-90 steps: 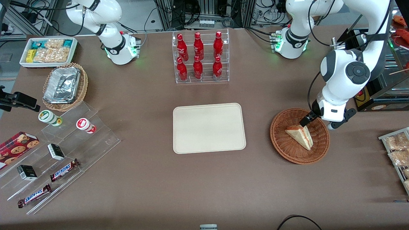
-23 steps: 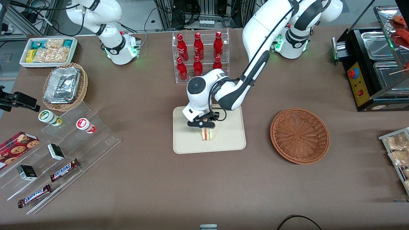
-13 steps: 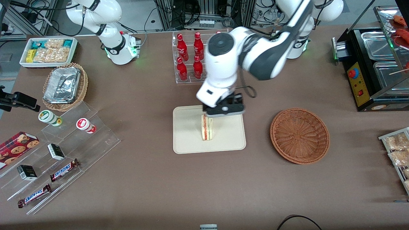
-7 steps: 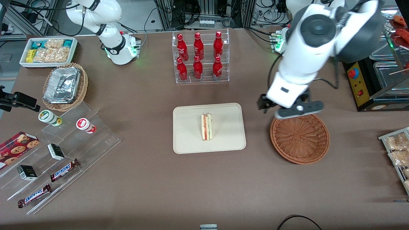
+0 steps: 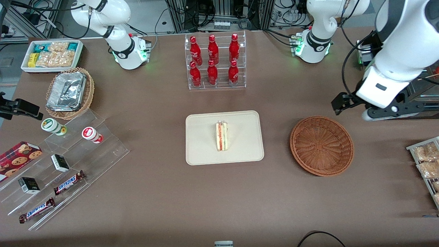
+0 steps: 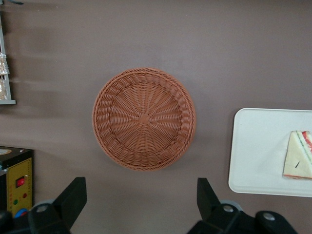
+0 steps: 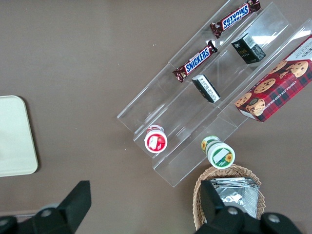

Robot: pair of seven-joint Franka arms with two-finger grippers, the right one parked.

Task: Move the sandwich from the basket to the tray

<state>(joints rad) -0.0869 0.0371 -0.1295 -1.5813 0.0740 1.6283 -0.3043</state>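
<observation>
- Standing on edge on the tray [image 5: 240,151], your sandwich [image 5: 221,136] points its long axis toward the front camera.
- Your gripper [image 6: 141,207] hangs spread and empty above the basket [image 5: 321,145], well apart.

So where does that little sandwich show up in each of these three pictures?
Front view: the sandwich stands on the cream tray, nearer the camera than the red bottles.
Left wrist view: the sandwich lies on the tray, beside the empty basket.
Right wrist view: not in it; only a bare corner of the tray.
Shared landmark: the tray.
The open tool hangs above the table beside the basket, toward the working arm's end.
</observation>
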